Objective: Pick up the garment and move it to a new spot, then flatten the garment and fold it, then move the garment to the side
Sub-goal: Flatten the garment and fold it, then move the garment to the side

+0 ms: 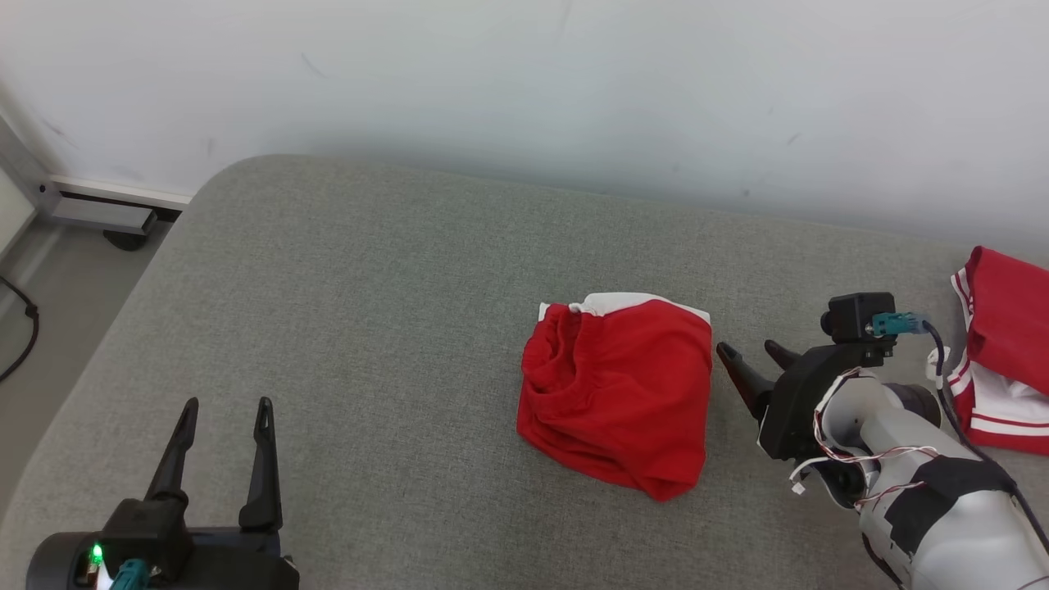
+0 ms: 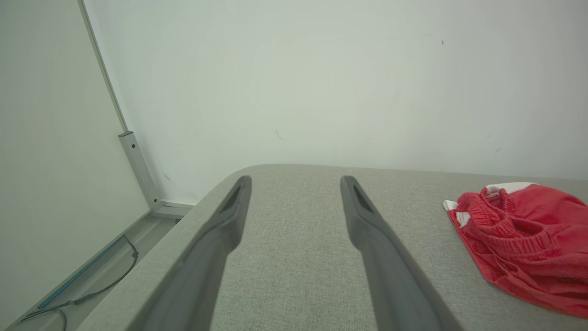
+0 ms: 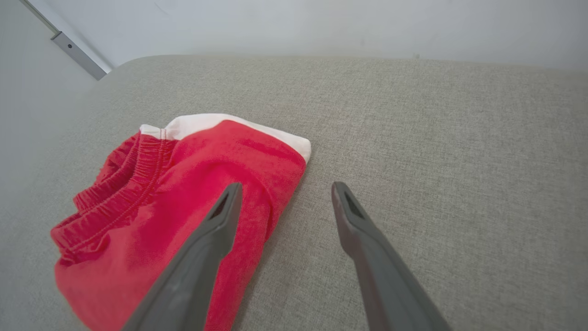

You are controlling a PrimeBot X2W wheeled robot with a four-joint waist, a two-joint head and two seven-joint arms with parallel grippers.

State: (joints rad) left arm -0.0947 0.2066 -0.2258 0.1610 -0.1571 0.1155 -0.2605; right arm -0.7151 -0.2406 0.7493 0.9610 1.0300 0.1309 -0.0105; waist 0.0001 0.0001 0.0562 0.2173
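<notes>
Head view: the bunched red garment [image 1: 615,393] lies mid-way on the grey padded surface [image 1: 369,270]. The right claw [image 1: 747,348], spread and empty, sits just beside it at 3 o'clock, and the left claw [image 1: 228,406], spread, sits at 8 o'clock. Left wrist view: the garment lies at 3 o'clock. Right wrist view: the garment lies at 9 o'clock.

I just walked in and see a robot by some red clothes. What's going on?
The robot is working on a red garment, which lies bunched and folded on the grey cushion. Its right fingers are open just beside the garment, holding nothing. Its left fingers are open too, off to the side. Another red-and-white garment sits at the far right.
</notes>
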